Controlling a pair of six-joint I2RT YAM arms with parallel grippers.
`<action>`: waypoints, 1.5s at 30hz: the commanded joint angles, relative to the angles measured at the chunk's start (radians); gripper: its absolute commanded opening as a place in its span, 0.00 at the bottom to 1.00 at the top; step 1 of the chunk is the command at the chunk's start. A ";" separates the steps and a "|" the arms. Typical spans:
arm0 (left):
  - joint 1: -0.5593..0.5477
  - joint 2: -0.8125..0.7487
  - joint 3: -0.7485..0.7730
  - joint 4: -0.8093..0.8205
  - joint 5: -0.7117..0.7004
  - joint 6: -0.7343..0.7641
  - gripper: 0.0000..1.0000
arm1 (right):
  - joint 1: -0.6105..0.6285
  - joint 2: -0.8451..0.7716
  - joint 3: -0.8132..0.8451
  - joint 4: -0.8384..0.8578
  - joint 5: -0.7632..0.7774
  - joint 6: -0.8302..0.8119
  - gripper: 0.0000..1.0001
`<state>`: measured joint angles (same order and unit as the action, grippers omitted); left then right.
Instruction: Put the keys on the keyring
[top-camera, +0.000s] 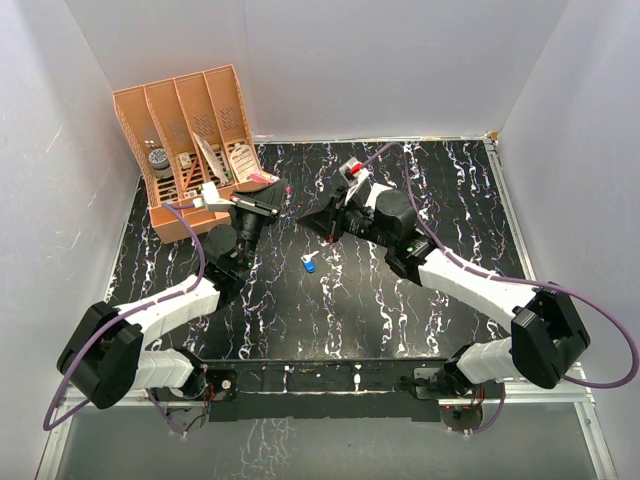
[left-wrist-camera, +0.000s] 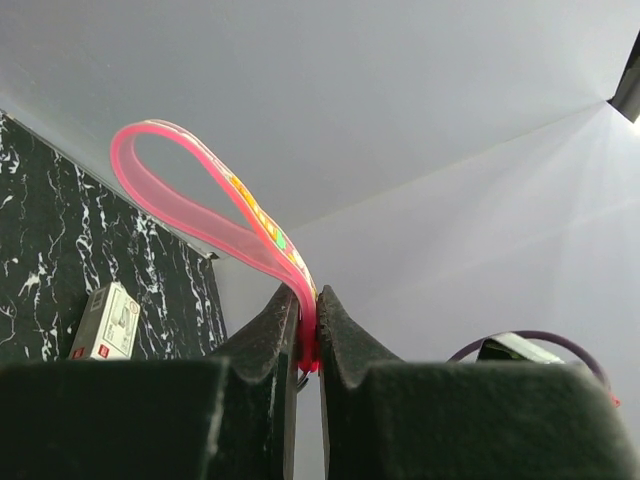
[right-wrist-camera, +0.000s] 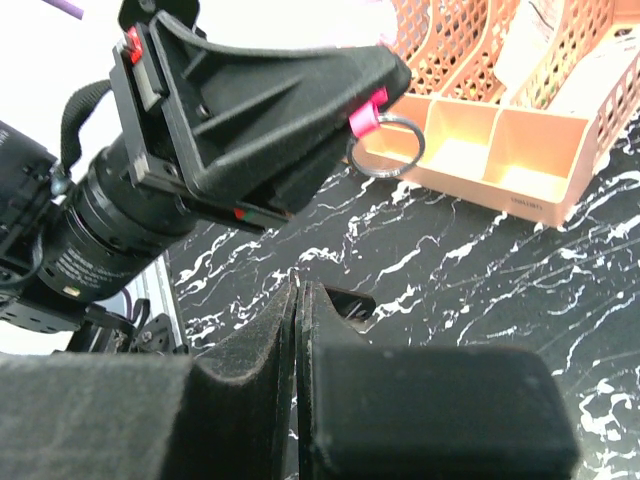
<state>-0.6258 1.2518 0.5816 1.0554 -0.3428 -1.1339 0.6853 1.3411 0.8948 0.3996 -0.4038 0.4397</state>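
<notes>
**Left gripper presents the ring, right gripper lines up a key**

My left gripper (left-wrist-camera: 308, 306) is clamped hard on the pink strap (left-wrist-camera: 262, 218), jaws closed down to the strap's thickness. The loop stands up and away from the fingertips. From the right wrist camera, the silver ring (right-wrist-camera: 419, 150) hangs free off the tip of that gripper, in the air above the bench (top-camera: 400, 320) and in front of the orange organiser (right-wrist-camera: 500, 150).

My right gripper (right-wrist-camera: 298, 296) is shut to a hairline. A thin sliver shows at the tips, with a dark piece just beside them that I take for the dark key (right-wrist-camera: 345, 300), though the view is too tight to be sure. The blue key (top-camera: 309, 265) lies on the bench between the two arms, with nothing touching it.

I judge this as the threading step for the first key: neither key is on the ring yet. The next move calls for bringing the right gripper up to the ring and finding its split. That means a fine approach with the left arm steady, since the ring dangles and could swing aside. The blue key comes after that.
</notes>
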 joint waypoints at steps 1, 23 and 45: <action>-0.005 -0.015 0.028 0.091 0.038 0.039 0.00 | -0.007 0.017 0.095 0.045 -0.031 0.006 0.00; -0.005 0.081 -0.038 0.399 0.103 0.133 0.00 | -0.100 0.064 0.165 0.150 -0.134 0.197 0.00; -0.005 0.136 -0.052 0.556 0.144 0.167 0.00 | -0.119 0.096 0.144 0.250 -0.140 0.390 0.00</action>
<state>-0.6258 1.3792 0.5404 1.4425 -0.2188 -0.9871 0.5735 1.4479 1.0180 0.5667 -0.5583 0.7776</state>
